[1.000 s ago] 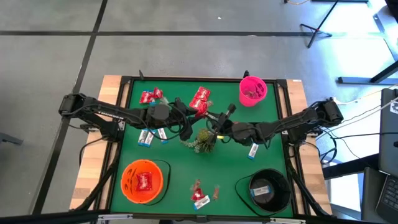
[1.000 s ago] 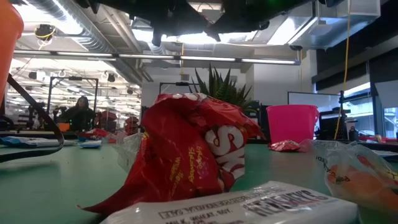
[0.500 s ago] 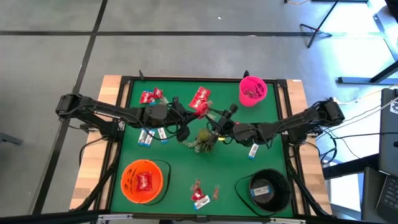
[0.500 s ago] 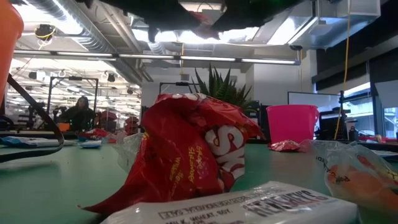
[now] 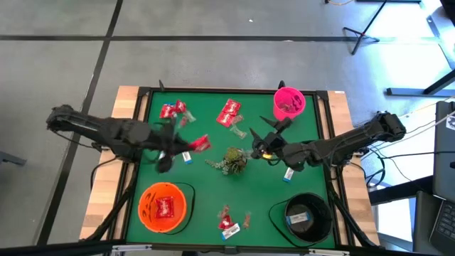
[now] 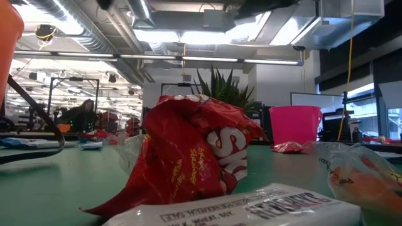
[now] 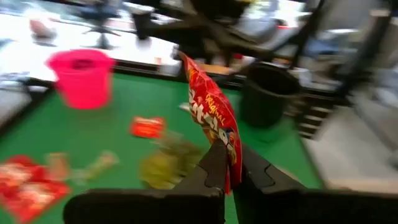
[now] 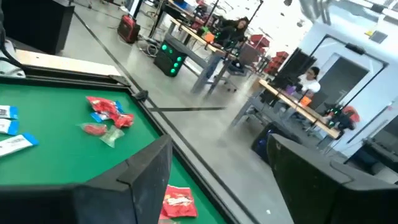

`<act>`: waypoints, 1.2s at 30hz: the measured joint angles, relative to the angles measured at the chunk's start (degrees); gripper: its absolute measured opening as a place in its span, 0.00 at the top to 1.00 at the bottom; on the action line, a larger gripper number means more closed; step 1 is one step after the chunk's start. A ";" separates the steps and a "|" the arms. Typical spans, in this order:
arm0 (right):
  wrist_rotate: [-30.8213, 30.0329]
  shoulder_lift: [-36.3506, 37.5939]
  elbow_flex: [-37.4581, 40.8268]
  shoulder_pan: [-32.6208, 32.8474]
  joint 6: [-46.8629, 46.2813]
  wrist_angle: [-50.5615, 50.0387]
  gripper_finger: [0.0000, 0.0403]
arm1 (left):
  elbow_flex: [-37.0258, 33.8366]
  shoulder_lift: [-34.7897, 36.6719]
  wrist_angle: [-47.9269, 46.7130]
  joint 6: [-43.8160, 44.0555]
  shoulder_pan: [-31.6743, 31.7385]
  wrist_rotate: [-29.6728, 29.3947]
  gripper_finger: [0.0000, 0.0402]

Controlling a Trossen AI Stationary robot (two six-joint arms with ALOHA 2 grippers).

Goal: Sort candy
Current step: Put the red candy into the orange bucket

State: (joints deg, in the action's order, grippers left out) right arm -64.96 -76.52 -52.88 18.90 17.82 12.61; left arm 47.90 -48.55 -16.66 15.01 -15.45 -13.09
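Left wrist view is showing left gripper (image 7: 225, 163) clamping red packet (image 7: 214, 121) by one edge; packet risking slipping free; right gripper (image 5: 261, 146) hovering mid-bench, fingers apart, empty

Even bright overhead light; ceiling strip glare in low view; left wrist view motion-blurred; foreground wrappers defocused.

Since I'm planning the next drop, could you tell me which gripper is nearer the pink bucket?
Right. The right gripper is just below-left of the pink bucket; the left gripper is across the table, holding a red packet.
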 joint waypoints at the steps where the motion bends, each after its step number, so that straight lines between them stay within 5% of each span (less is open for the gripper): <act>1: 0.01 0.47 0.00 0.00 -1.52 -1.48 0.36 | 0.02 1.11 -1.18 1.09 -2.08 0.43 1.00; 15: 0.03 1.44 0.00 -0.13 -9.11 -8.21 0.37 | 0.20 2.57 -14.75 19.82 -25.87 -7.54 1.00; 22: 0.03 1.44 0.00 -0.15 -9.18 -8.25 0.37 | 12.82 -3.82 -36.92 34.28 -33.27 -11.44 1.00; 29: 0.01 1.44 0.02 -0.15 -10.10 -8.29 0.37 | 25.01 -15.37 -48.52 39.11 -36.36 -8.30 1.00; 36: 0.01 1.44 0.02 -0.15 -10.12 -8.29 0.37 | 27.36 -24.24 -55.88 47.08 -37.00 -1.15 1.00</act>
State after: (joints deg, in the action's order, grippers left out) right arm -64.95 -75.09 -52.86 18.74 7.70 4.32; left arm 75.26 -72.79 -72.54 62.09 -52.45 -14.24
